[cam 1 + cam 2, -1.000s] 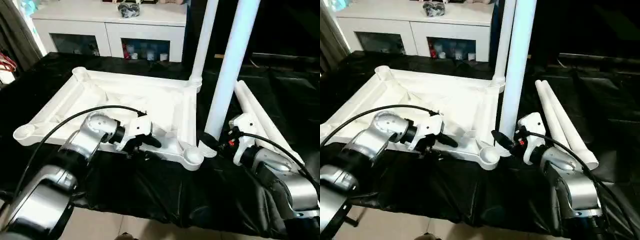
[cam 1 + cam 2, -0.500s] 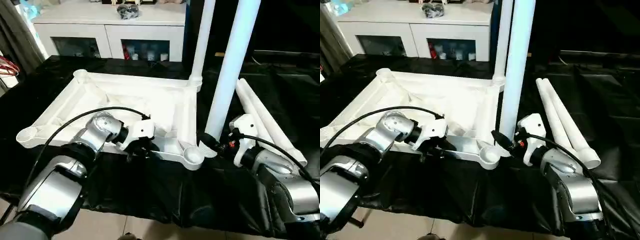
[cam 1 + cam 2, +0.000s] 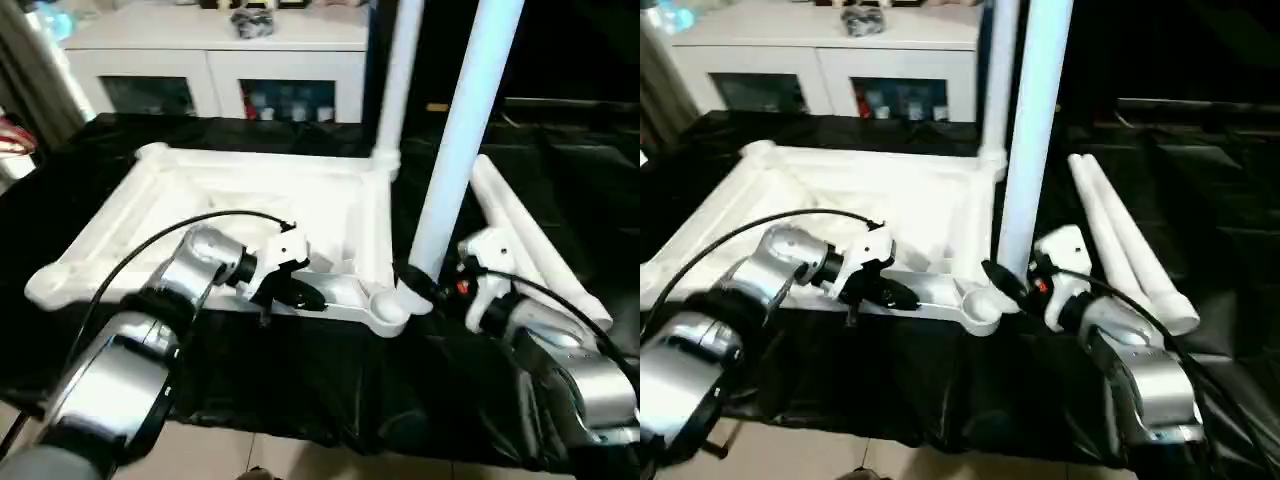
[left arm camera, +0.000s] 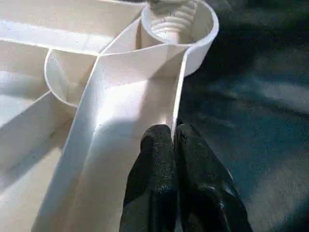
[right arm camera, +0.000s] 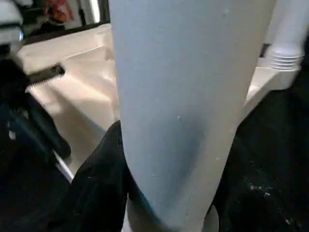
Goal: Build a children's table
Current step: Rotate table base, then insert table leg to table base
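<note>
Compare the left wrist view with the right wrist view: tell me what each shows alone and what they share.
Left wrist view alone: the near corner socket with ridges on its inner wall. Right wrist view alone: the right pincer clasping the upright leg, and a second standing leg. Shared: the left pincer shut on the tabletop's thin edge wall, the white tabletop and the black cloth.

The white plastic tabletop (image 3: 250, 200) lies upside down on black cloth, its ribbed underside facing up, with round sockets at the corners. One white tube leg (image 3: 398, 70) stands upright in the far right socket. A second leg (image 3: 462, 130) stands upright by the near right socket (image 3: 386, 309). Two more legs (image 3: 1120, 245) lie side by side just right of the tabletop.
</note>
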Controlling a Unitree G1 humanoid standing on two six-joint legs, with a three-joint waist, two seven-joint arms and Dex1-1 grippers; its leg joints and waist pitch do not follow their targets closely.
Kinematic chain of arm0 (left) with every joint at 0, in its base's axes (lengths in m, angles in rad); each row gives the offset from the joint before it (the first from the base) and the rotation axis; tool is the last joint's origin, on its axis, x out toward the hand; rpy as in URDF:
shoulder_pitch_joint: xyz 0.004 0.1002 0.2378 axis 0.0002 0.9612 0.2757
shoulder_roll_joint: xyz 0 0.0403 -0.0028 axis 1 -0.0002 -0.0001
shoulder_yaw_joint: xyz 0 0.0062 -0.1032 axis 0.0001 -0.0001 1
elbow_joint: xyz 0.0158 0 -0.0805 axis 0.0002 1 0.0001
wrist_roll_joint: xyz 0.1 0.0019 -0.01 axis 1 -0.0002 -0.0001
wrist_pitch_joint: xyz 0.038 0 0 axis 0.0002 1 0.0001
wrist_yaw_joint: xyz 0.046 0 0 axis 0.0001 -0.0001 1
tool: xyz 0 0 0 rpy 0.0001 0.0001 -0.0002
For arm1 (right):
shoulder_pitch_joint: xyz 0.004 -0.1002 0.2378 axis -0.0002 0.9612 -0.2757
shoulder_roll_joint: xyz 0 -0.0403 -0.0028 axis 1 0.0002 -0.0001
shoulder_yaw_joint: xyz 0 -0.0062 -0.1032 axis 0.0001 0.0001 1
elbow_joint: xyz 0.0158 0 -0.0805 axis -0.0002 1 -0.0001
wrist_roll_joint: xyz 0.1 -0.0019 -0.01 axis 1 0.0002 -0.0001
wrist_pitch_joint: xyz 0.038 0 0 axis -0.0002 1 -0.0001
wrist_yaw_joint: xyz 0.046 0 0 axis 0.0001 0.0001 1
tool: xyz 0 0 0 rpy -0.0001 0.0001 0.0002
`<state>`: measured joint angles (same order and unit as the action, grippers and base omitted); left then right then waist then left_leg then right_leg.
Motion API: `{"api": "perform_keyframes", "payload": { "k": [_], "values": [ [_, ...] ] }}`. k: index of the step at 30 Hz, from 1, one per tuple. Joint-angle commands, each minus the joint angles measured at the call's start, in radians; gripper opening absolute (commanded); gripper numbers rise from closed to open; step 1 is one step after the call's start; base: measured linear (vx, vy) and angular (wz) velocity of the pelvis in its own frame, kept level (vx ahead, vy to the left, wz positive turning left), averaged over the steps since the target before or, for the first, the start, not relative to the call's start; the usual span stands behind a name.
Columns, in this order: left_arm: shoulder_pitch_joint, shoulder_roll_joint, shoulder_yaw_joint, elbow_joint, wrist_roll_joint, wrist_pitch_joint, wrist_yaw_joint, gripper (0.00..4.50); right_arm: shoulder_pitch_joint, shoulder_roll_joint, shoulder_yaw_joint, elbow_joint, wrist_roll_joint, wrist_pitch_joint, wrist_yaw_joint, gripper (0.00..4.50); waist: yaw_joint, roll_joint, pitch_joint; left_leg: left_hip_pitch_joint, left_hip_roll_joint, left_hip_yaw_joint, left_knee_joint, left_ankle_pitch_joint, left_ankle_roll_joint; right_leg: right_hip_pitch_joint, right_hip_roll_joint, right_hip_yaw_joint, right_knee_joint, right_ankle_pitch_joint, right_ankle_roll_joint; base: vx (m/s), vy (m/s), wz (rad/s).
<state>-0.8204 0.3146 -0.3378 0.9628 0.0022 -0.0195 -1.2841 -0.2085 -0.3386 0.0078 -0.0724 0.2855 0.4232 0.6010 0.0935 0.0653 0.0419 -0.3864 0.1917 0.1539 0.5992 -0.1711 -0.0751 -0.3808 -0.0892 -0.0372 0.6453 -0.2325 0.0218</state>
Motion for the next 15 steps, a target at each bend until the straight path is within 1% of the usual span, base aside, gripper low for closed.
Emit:
{"api": "perform_keyframes", "payload": {
  "k": [1,2,3,4,5,6,7,8,9,10,11,12,13,14,15],
  "values": [
    [0.047,0.002,0.032,-0.051,-0.001,0.072,0.129,0.07,-0.027,0.01,-0.005,0.015,0.01,0.0,-0.012,1.91,0.003,-0.019,-0.061,0.01,0.021,0.001,-0.069,-0.176,0.039,0.048,-0.047,0.026,-0.081,-0.015,-0.274,0.0,0.0,0.0],
    [0.071,-0.004,0.041,-0.088,0.004,0.096,0.178,0.07,-0.037,0.016,-0.003,0.026,0.007,-0.001,-0.016,1.91,0.002,-0.026,-0.061,0.009,0.019,0.003,-0.069,-0.173,0.041,0.049,-0.046,0.026,-0.084,-0.025,-0.268,0.0,0.0,0.0],
    [0.1,-0.007,0.049,-0.136,0.015,0.126,0.211,0.07,-0.046,0.022,-0.001,0.036,0.005,0.0,-0.021,1.91,0.001,-0.034,-0.061,0.009,0.021,0.003,-0.07,-0.169,0.044,0.05,-0.047,0.026,-0.084,-0.032,-0.264,0.0,0.0,0.0],
    [0.152,-0.007,0.049,-0.226,0.043,0.175,0.246,0.07,-0.061,0.033,0.0,0.048,0.003,0.005,-0.033,1.91,0.001,-0.03,-0.062,0.009,0.023,0.003,-0.07,-0.151,0.048,0.046,-0.047,0.026,-0.082,-0.045,-0.254,0.0,0.0,0.0],
    [0.161,-0.007,0.049,-0.241,0.048,0.182,0.252,0.07,-0.064,0.035,0.0,0.05,0.002,0.006,-0.036,1.91,-0.003,-0.028,-0.061,0.009,0.026,0.002,-0.072,-0.153,0.048,0.047,-0.049,0.026,-0.083,-0.045,-0.254,0.0,0.0,0.0],
    [0.191,-0.009,0.048,-0.291,0.057,0.201,0.264,0.07,-0.075,0.042,-0.002,0.062,0.007,0.01,-0.04,1.91,-0.006,-0.041,-0.058,0.007,0.022,0.005,-0.073,-0.157,0.047,0.045,-0.043,0.025,-0.089,-0.071,-0.24,0.0,0.0,0.0],
    [0.191,-0.009,0.048,-0.291,0.057,0.201,0.264,0.07,-0.075,0.042,-0.002,0.062,0.007,0.01,-0.04,1.91,-0.005,-0.036,-0.06,0.01,0.025,0.003,-0.074,-0.159,0.044,0.045,-0.046,0.026,-0.085,-0.074,-0.24,0.0,0.0,0.0],
    [0.242,-0.011,0.043,-0.386,0.062,0.242,0.29,0.07,-0.096,0.053,-0.006,0.086,0.01,0.021,-0.047,1.91,-0.008,-0.045,-0.058,0.012,0.026,0.006,-0.074,-0.163,0.043,0.041,-0.044,0.028,-0.087,-0.079,-0.238,0.0,0.0,0.0],
    [0.272,-0.012,0.038,-0.443,0.061,0.267,0.303,0.07,-0.109,0.056,-0.008,0.102,0.011,0.031,-0.049,1.91,-0.008,-0.04,-0.058,0.01,0.028,0.004,-0.077,-0.16,0.04,0.042,-0.046,0.026,-0.084,-0.079,-0.238,0.0,0.0,0.0],
    [0.285,-0.012,0.036,-0.467,0.061,0.279,0.31,0.0,-0.118,0.058,-0.009,0.114,0.014,0.037,-0.049,1.9,-0.009,-0.038,-0.057,0.012,0.029,0.004,-0.077,-0.161,0.04,0.039,-0.046,0.027,-0.085,-0.079,-0.239,0.0,0.0,0.0],
    [0.303,-0.013,0.033,-0.499,0.058,0.297,0.325,0.0,-0.141,0.06,-0.013,0.144,0.017,0.042,-0.044,1.9,-0.012,-0.053,-0.058,0.012,0.028,0.007,-0.076,-0.152,0.044,0.039,-0.043,0.027,-0.084,-0.07,-0.24,0.0,0.0,0.0],
    [0.31,-0.015,0.034,-0.51,0.053,0.305,0.333,0.0,-0.153,0.06,-0.014,0.162,0.017,0.039,-0.04,1.9,-0.009,-0.046,-0.055,0.014,0.026,0.008,-0.076,-0.157,0.041,0.033,-0.041,0.028,-0.088,-0.083,-0.236,0.0,0.0,0.0],
    [0.31,-0.015,0.034,-0.51,0.053,0.305,0.333,0.0,-0.153,0.06,-0.014,0.162,0.017,0.039,-0.04,1.9,-0.009,-0.044,-0.056,0.016,0.027,0.009,-0.077,-0.165,0.036,0.032,-0.042,0.028,-0.087,-0.083,-0.236,0.0,0.0,0.0],
    [0.323,-0.014,0.031,-0.54,0.053,0.317,0.343,0.0,-0.169,0.059,-0.012,0.184,0.017,0.026,-0.028,1.9,-0.01,-0.056,-0.056,0.016,0.029,0.01,-0.079,-0.174,0.03,0.034,-0.041,0.028,-0.088,-0.077,-0.231,0.0,0.0,0.0],
    [0.335,-0.009,0.022,-0.569,0.057,0.317,0.341,0.0,-0.189,0.061,-0.014,0.214,0.024,0.017,-0.011,1.9,-0.009,-0.056,-0.056,0.014,0.029,0.008,-0.079,-0.173,0.028,0.036,-0.042,0.029,-0.085,-0.069,-0.229,0.0,0.0,0.0]
  ]
}}
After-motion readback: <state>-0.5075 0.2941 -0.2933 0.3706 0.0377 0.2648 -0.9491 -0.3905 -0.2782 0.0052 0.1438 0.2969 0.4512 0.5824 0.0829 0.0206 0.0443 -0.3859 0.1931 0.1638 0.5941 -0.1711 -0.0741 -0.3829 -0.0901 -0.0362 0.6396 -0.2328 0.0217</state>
